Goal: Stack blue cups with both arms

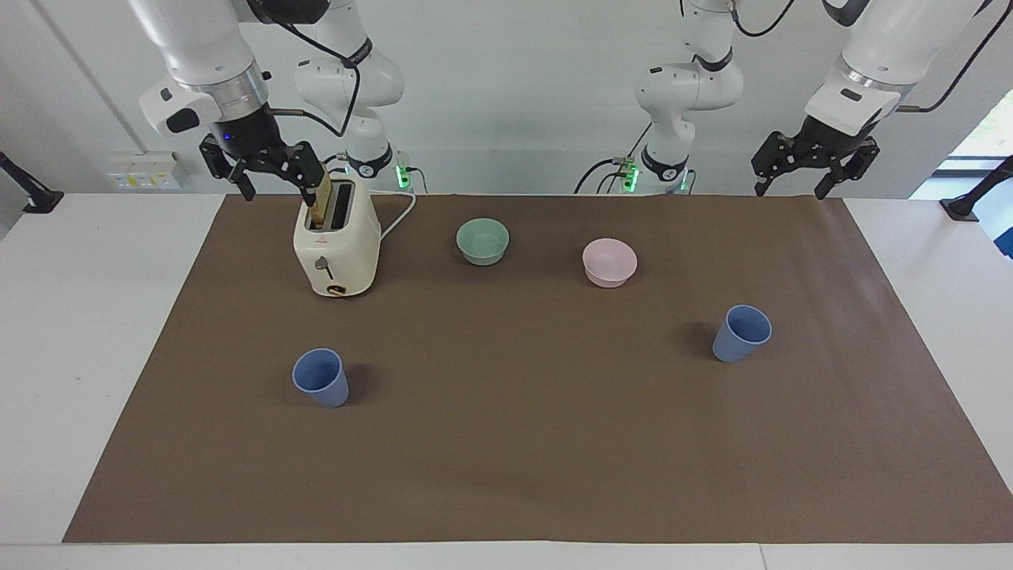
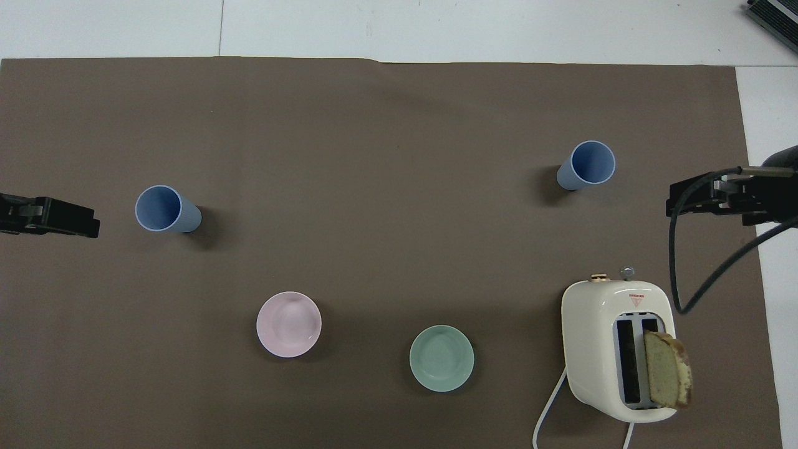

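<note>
- Presently, two blue cups stand upright on the brown mat, well apart, mouths open upward.
- Both cups: matte periwinkle, tapered, no handle, smooth wall, insides empty.
- Cup at the left arm's end: farther from the robots than the pink bowl.
- Cup at the right arm's end: farther from the robots than the toaster, which has a bread slice sticking up from one slot.
- Green bowl sits between toaster and pink bowl.
- Left gripper: raised over the mat's edge at its own end, fingers apart, holding nothing.
- Right gripper: raised over the mat's edge at its own end, fingers apart, holding nothing.
- Neither gripper touches a cup.
</note>
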Controlling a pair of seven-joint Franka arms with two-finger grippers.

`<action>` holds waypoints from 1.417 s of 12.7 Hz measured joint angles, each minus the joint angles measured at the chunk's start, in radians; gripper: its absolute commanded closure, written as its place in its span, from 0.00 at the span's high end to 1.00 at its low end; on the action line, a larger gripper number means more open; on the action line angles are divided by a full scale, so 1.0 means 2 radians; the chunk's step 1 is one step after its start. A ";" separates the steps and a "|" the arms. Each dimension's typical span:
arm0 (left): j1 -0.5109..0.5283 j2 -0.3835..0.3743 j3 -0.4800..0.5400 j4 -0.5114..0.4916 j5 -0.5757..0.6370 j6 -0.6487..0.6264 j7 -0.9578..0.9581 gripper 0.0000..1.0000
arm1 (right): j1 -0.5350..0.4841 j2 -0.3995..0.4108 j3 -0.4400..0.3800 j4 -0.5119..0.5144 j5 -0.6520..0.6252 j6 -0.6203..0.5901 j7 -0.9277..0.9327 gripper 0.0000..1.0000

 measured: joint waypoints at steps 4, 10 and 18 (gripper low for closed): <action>0.001 0.006 0.002 -0.061 0.000 0.080 -0.001 1.00 | 0.000 0.000 0.000 0.000 0.000 0.000 0.000 1.00; 0.050 0.057 0.005 -0.096 0.000 0.186 -0.003 1.00 | 0.000 0.000 0.000 0.000 0.000 0.000 0.000 1.00; 0.054 0.125 0.001 -0.155 0.000 0.293 -0.065 1.00 | 0.000 0.000 -0.001 0.000 0.000 0.000 0.000 1.00</action>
